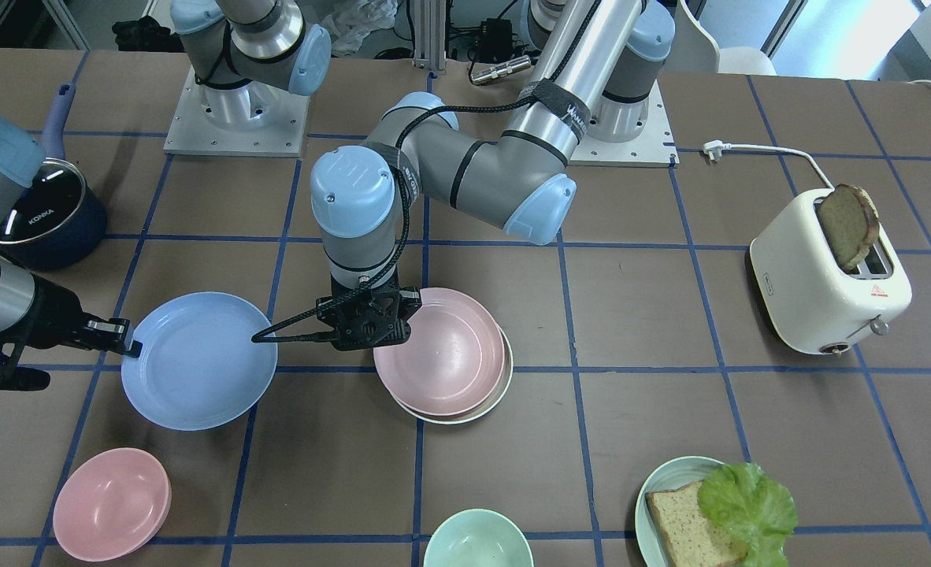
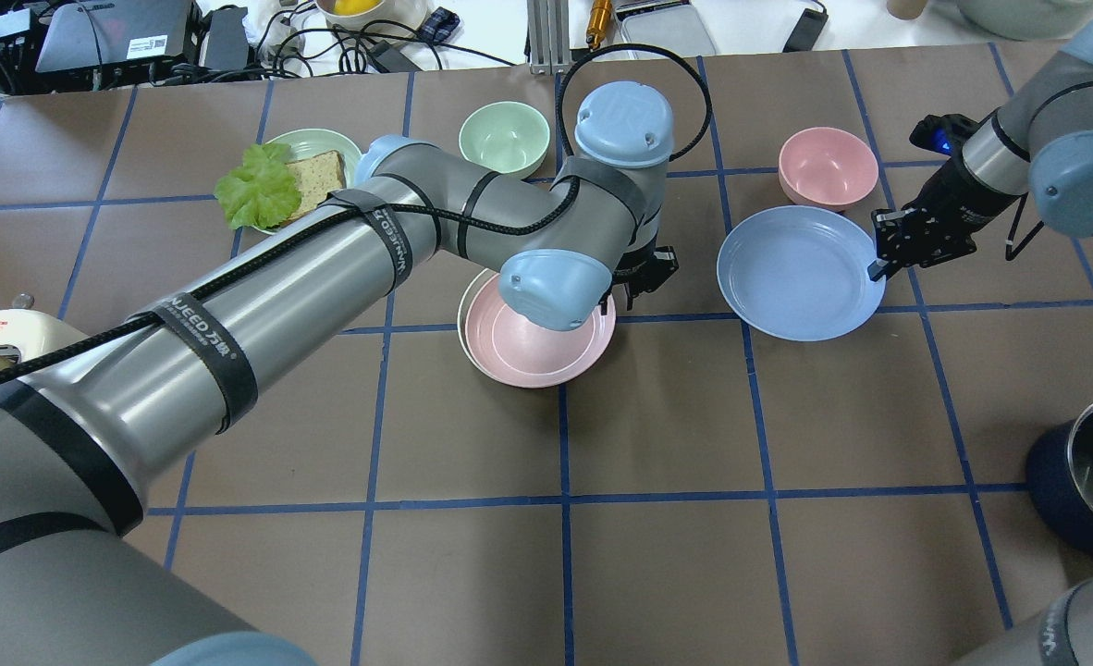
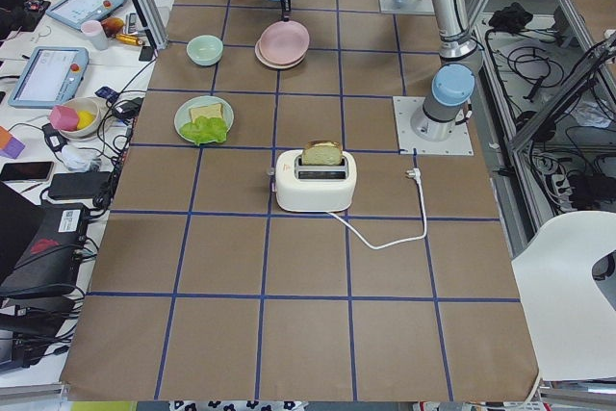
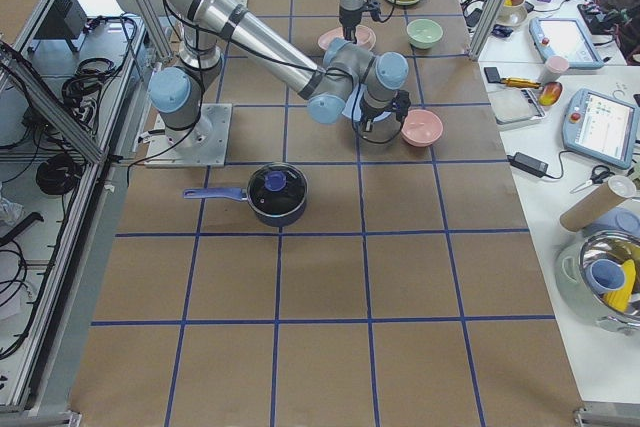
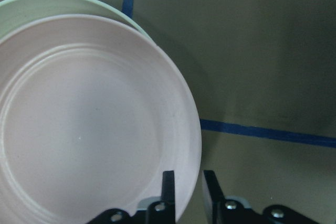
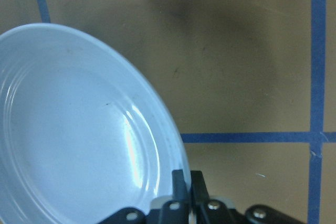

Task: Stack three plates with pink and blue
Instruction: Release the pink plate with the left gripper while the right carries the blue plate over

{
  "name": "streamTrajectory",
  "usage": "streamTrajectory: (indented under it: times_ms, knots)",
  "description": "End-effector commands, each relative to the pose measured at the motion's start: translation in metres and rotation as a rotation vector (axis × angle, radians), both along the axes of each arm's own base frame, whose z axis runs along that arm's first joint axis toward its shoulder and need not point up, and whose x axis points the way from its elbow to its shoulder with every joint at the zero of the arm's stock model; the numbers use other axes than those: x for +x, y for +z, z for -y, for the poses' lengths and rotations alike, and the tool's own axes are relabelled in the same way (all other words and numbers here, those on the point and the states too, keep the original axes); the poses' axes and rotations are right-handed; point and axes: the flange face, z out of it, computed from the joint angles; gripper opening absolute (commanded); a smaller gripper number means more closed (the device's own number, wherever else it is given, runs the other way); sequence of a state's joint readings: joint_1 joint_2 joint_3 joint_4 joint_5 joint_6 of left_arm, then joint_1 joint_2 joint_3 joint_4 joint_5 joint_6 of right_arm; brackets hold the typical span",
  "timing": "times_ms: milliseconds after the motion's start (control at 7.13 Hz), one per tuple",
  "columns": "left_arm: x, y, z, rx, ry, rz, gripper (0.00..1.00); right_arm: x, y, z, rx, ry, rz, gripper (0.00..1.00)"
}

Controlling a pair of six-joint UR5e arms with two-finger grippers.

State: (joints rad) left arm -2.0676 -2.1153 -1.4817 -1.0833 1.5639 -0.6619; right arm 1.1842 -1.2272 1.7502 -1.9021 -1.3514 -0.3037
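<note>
- 2 plates are stacked so far: the pink plate (image 1: 442, 354) lies on the cream plate (image 1: 465, 413), a bit off to one side. The blue plate (image 1: 198, 366) is apart from them, held above the table (image 1: 670, 354).
- The right pincer (image 6: 187, 182) is pinched tight on the blue plate's edge. It holds only 1 edge, so the plate could tip or slip out while it is up.
- The left pincer (image 5: 188, 190) is open just a little, with 1 finger on each side of the pink plate's rim. I cannot tell for sure if it touches the rim. If that arm moves sideways before it goes up, it could drag the pink plate off the cream one.
- The left arm hangs right over the stack. If the blue plate comes over too soon, the 2 arms could bump.
- The pink bowl (image 1: 111, 504) sits near the blue plate, and a wide swing could knock it.
</note>
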Motion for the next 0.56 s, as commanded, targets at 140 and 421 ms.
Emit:
streamTrajectory:
  times_ms: [140,421]
  knots:
    - [0.041,0.047,0.030,-0.060,-0.002,-0.028,1.00,0.000,0.000,0.000,0.000,0.000,0.000,0.00]
    - [0.112,0.092,0.052,-0.032,-0.126,-0.002,1.00,0.027,0.004,0.004,-0.008,0.026,-0.005,0.00]
